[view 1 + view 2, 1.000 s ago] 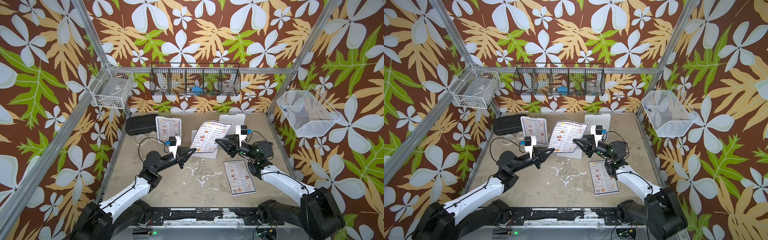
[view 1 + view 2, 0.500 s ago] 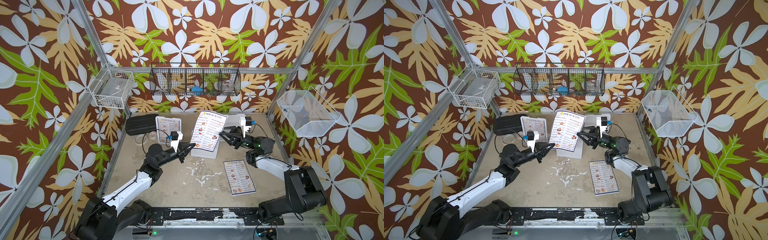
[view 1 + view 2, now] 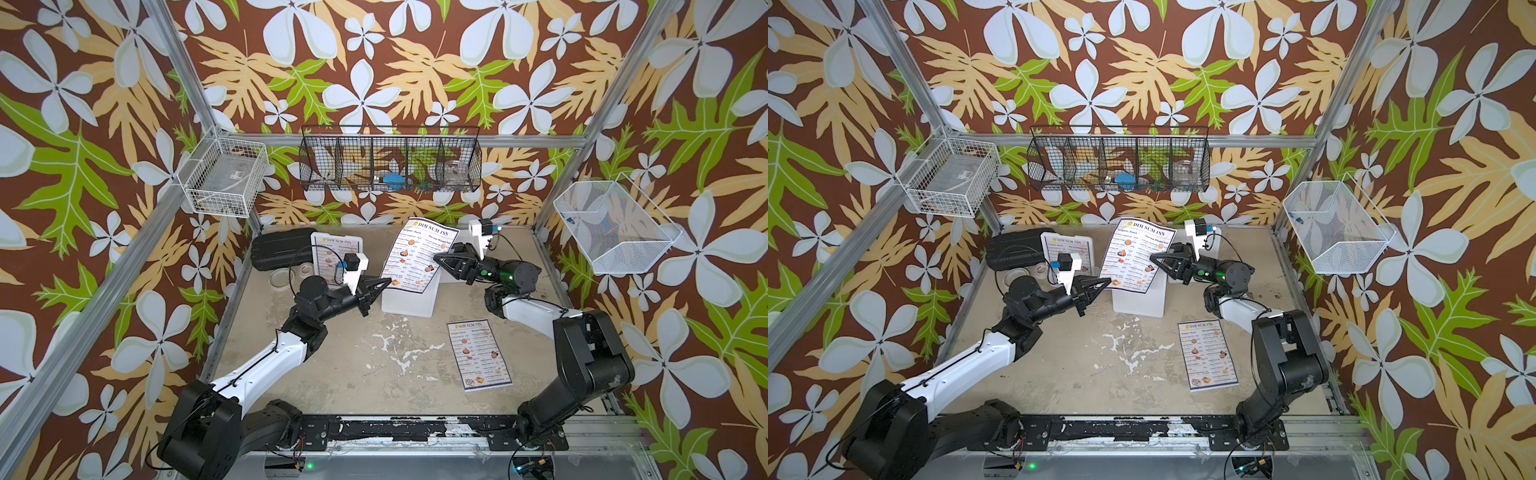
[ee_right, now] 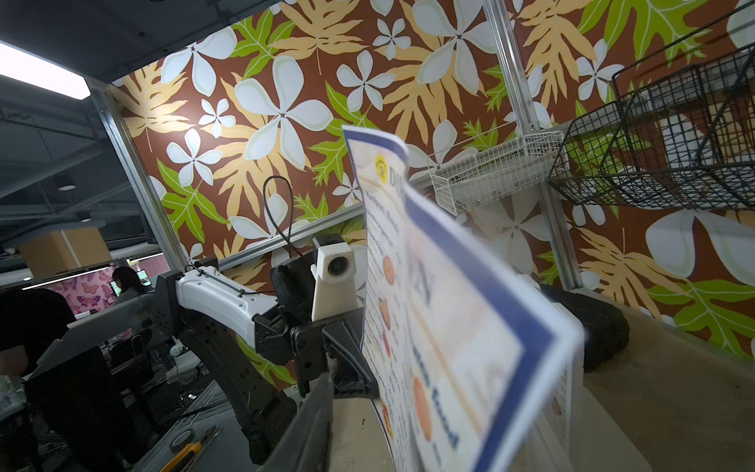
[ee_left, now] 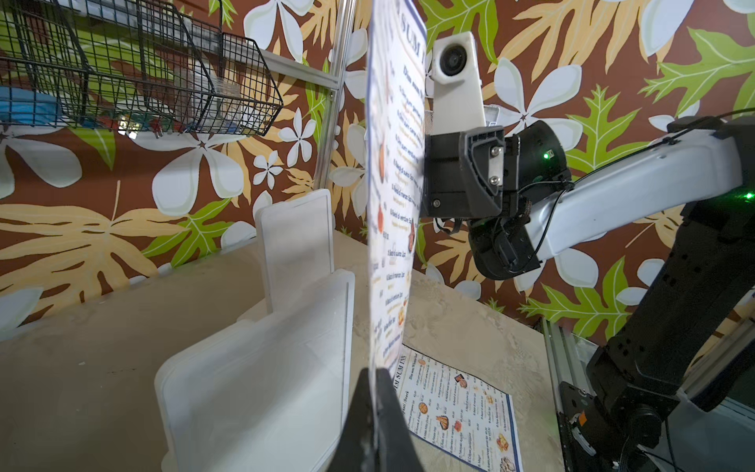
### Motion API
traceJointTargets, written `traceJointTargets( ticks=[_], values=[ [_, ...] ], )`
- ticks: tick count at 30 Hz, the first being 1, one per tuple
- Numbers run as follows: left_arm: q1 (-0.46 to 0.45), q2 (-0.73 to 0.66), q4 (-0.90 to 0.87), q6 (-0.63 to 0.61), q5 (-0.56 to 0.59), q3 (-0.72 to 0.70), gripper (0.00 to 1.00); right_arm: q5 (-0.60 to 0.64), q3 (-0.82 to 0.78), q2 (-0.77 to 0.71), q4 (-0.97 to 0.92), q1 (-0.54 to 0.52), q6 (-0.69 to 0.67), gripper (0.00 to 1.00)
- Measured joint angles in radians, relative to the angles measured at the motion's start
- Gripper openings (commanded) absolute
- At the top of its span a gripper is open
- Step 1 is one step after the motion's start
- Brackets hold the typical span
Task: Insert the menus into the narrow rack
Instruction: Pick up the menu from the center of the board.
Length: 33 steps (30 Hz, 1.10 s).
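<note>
The left hand [image 3: 384, 284] is clamped on the lower corner of a glossy white "DIM SUM INN" menu sheet with a dark blue border [image 3: 419, 257]. It holds the sheet upright over the white plastic rack of rounded-corner upright panels [image 3: 409, 305]. The right hand [image 3: 441, 261] straddles the sheet's opposite edge. In the right wrist view its visible finger [image 4: 316, 408] stands clear of the sheet, so its jaws read as apart. Whether the lower edge has entered a slot cannot be told. A second menu [image 3: 333, 257] stands upright at the rear left. A third menu [image 3: 478, 355] lies flat on the beige bench [image 3: 353, 365].

Probable faults from this pose:
- A single corner pinch lets the thin sheet bow or swing, so the lower edge may land on a panel top instead of in the slot.
- Downward force on a misaligned edge would buckle the sheet or shift the rack.
- Premature release would let the sheet topple onto the bench.
</note>
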<state>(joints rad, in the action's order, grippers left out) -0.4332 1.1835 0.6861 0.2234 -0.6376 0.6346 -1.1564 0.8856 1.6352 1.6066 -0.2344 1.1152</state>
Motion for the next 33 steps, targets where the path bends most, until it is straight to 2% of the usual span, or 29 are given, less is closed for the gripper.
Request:
traceJointTargets(
  ticks=[2,7,10,18,26,33],
  values=[
    [0.000,0.001,-0.001,-0.005,-0.008,0.000,0.00,0.011,-0.013,-0.034,-0.030,0.000,-0.052,0.37],
    [0.000,0.002,-0.005,-0.016,-0.021,0.012,0.00,0.089,-0.060,-0.167,-0.247,-0.008,-0.269,0.38],
    [0.000,0.002,-0.008,-0.019,-0.025,0.016,0.00,0.117,-0.074,-0.195,-0.325,-0.009,-0.343,0.33],
    [0.000,0.019,-0.016,-0.023,-0.042,0.042,0.00,0.142,-0.074,-0.187,-0.414,-0.009,-0.413,0.17],
    [0.005,0.052,-0.023,-0.034,-0.051,0.075,0.00,0.162,-0.054,-0.185,-0.451,-0.009,-0.450,0.11],
    [0.045,0.114,-0.023,-0.033,-0.051,0.124,0.00,0.185,-0.005,-0.156,-0.486,-0.009,-0.469,0.06]
  ],
)
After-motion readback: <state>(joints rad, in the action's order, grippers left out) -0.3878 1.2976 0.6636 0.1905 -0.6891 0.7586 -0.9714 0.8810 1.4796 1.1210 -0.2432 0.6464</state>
